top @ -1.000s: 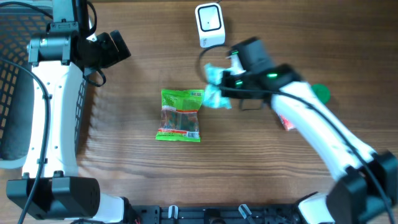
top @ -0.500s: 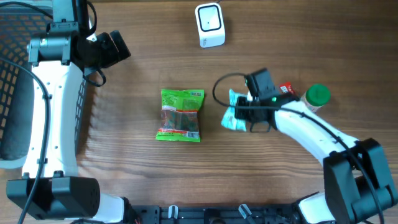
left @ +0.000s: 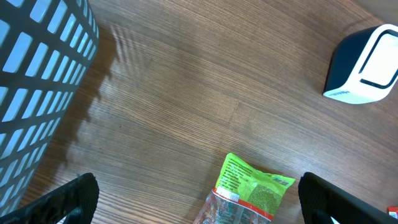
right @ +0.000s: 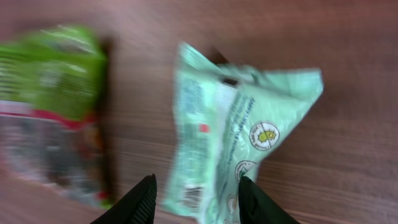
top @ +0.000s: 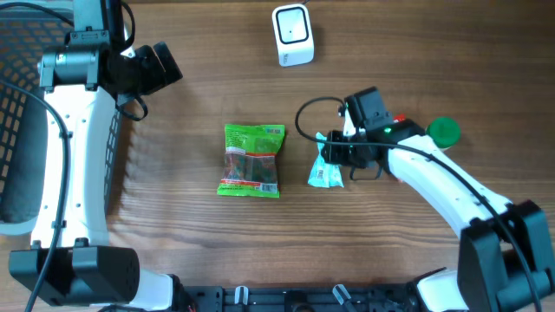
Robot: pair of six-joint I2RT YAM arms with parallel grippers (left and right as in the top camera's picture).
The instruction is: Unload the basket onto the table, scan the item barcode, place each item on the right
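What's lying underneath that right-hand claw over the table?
A pale mint packet lies on the wooden table under the right gripper, between its open fingers, beside a green snack bag. From above, the gripper covers the packet's upper end; its underside is hidden.

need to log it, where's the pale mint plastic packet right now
Overhead view, right of centre: the pale mint plastic packet lies on the wooden table just right of the green snack bag.

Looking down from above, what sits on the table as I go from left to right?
black mesh basket → green snack packet → white scanner → mint-green packet → green-capped bottle
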